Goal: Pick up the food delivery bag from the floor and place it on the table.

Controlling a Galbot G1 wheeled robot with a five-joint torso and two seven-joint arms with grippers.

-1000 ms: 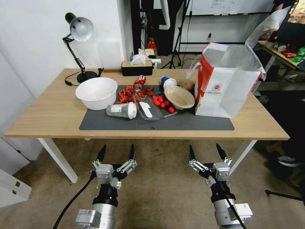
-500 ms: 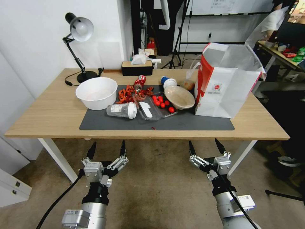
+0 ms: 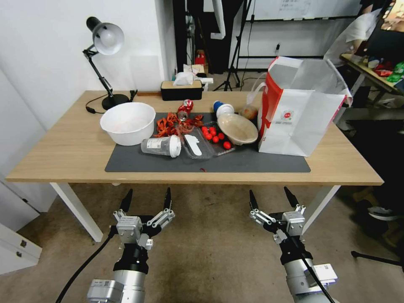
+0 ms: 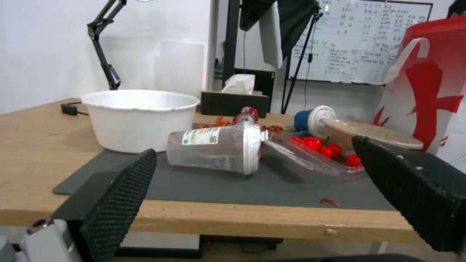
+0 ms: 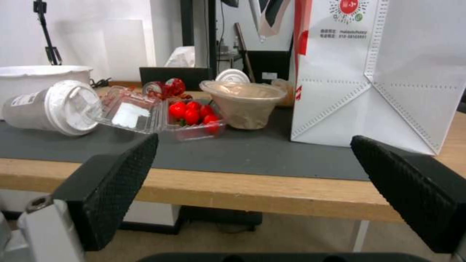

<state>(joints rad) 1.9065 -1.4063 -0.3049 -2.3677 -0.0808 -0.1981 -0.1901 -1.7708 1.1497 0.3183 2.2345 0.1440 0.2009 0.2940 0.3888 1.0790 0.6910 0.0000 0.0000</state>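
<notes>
Jaws spread; food delivery bag point(image 3: 301, 113) shows red round logo.

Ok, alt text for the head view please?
The food delivery bag stands upright on the table, at the dark mat's right end. Both end effectors, left and right, hover open over the floor before the table edge.

The food delivery bag point(image 3: 301, 113) is white with a red side panel and a small red round logo. Beside it on the light-wood desk point(image 3: 71, 147), a dark grey mat point(image 3: 252, 162) carries red tomatoes point(image 3: 214, 134) and a white bowl point(image 3: 127, 123).
</notes>
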